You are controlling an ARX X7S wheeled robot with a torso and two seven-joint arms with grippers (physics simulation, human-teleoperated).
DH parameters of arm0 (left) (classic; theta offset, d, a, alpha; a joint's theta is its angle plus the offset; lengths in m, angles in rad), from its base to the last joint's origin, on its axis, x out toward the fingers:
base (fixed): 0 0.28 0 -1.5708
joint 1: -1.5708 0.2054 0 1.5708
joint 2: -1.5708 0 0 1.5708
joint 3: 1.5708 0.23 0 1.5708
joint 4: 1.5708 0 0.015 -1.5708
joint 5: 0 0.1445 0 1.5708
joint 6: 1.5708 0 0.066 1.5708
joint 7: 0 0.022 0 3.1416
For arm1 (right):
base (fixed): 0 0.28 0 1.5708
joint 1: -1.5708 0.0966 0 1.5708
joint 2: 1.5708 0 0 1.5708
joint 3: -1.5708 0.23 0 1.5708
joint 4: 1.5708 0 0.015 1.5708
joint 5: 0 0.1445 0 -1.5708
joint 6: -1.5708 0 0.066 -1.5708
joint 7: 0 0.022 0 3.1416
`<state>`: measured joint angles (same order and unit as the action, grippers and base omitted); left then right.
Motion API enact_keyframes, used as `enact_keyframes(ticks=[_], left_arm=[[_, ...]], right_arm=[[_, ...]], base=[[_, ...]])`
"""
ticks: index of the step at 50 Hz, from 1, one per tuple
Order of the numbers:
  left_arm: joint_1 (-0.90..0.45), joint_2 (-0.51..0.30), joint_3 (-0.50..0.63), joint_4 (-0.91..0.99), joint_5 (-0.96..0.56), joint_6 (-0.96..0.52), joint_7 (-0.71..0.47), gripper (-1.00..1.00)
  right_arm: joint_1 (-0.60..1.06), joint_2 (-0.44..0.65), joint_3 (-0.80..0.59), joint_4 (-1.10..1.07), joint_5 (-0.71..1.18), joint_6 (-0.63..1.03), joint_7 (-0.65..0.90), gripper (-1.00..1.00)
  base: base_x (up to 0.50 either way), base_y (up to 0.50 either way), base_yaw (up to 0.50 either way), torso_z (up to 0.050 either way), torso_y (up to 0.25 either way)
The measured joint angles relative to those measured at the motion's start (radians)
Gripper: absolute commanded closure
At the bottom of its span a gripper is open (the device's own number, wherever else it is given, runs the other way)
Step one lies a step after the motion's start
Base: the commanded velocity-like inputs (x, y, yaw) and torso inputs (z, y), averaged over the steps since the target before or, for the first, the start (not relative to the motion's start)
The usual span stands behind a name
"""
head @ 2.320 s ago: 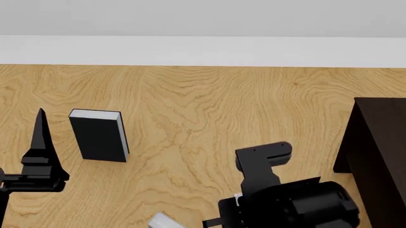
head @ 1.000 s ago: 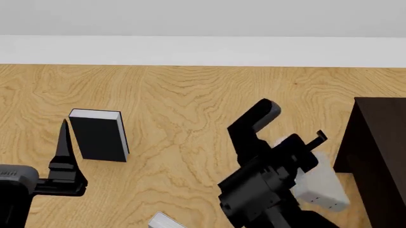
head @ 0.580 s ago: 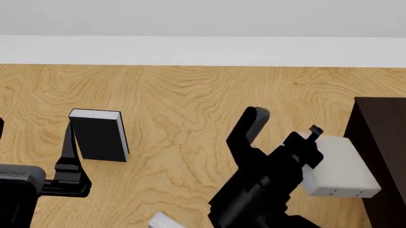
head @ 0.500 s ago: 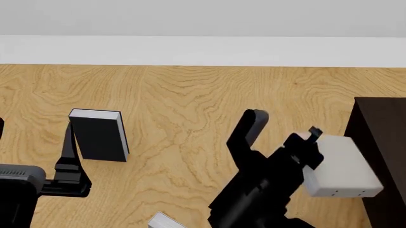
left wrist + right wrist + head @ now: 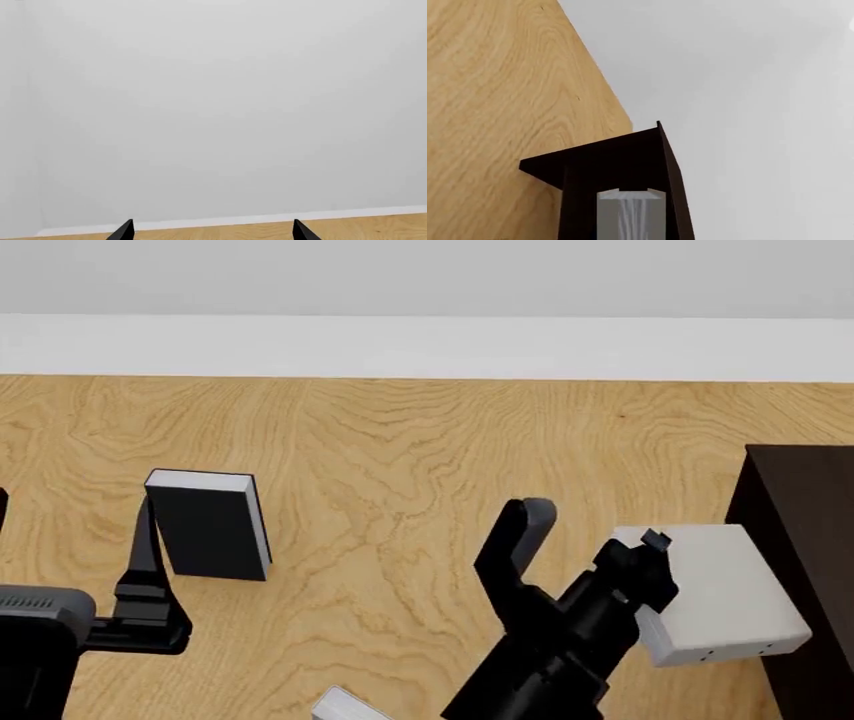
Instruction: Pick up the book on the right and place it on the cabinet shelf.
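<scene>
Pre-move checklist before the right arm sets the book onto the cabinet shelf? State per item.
1. Book held by the right gripper: ok, it is lifted off the floor, jaws on its left edge.
2. Book aligned with the cabinet: ok in the right wrist view, where the book sits centred in front of the dark frame.
3. Book clear of the cabinet edge: cannot tell; in the head view they look nearly touching.
4. Shelf board free to receive it: cannot tell, its surface is not shown.
5. Left gripper out of the way: ok, it is beside the black book.
</scene>
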<state>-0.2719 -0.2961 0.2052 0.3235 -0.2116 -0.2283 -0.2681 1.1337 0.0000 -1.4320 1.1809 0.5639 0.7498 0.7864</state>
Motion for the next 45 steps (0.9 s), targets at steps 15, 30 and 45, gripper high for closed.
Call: enact_keyframes(ticks=[15, 30, 45], left_arm=[[0.000, -0.005, 0.003, 0.002, -0.004, 0.001, -0.005, -1.00], [-0.001, -0.008, 0.008, -0.002, -0.007, 0.004, -0.009, -1.00], [-0.005, -0.008, 0.017, -0.017, -0.006, 0.013, -0.010, -1.00]], right_arm=[[-0.041, 0.000, -0.001, 0.007, -0.012, -0.038, -0.008, 1.00], [-0.066, 0.000, 0.008, 0.030, -0.018, -0.046, 0.000, 1.00], [-0.087, 0.000, 0.028, 0.063, -0.031, -0.052, 0.002, 1.00]], base=[[0.00, 0.00, 0.00, 0.000, 0.001], [0.00, 0.00, 0.00, 0.000, 0.002], [0.00, 0.00, 0.00, 0.001, 0.001]])
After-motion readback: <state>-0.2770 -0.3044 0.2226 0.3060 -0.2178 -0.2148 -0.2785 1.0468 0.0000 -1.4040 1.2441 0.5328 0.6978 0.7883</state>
